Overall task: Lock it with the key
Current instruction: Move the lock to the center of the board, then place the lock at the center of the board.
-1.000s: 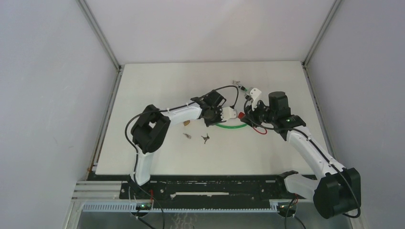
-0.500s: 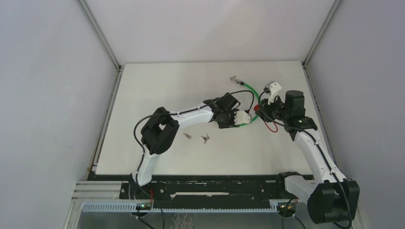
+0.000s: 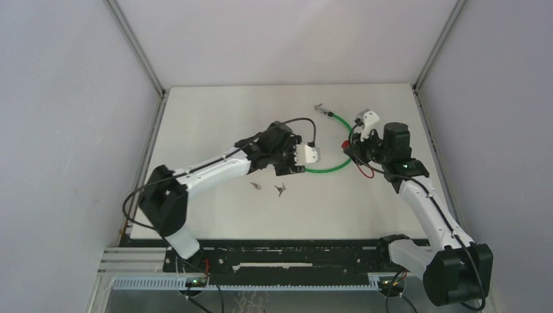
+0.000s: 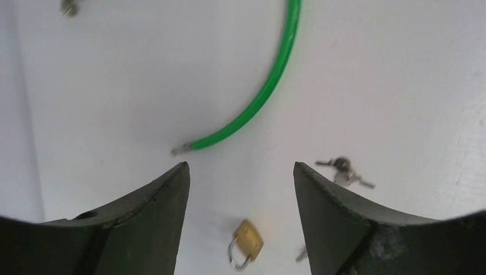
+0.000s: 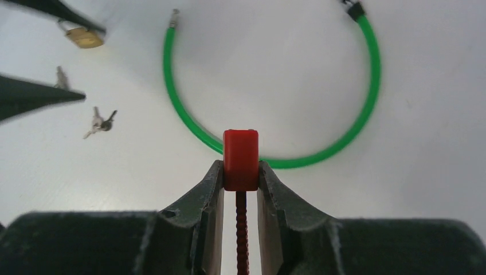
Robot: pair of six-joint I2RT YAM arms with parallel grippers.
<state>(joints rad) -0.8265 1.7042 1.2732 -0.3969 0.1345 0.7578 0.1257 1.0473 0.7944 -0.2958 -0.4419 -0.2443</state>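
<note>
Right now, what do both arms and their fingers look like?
Both the left arm and right arm have white links with bulky black joints. A black cable loops over the left wrist; another runs along the right arm. Fingers look dark and tapered in the wrist views, dark from above too.

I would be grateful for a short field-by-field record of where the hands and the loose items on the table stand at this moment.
left hand: open, nothing between its fingers, above the table
right hand: shut on red block
green cable: lies on the table in an open loop, ends apart
brass padlock: on the table, apart from the cable's bare end
keys: loose on the table, none in the padlock
</note>
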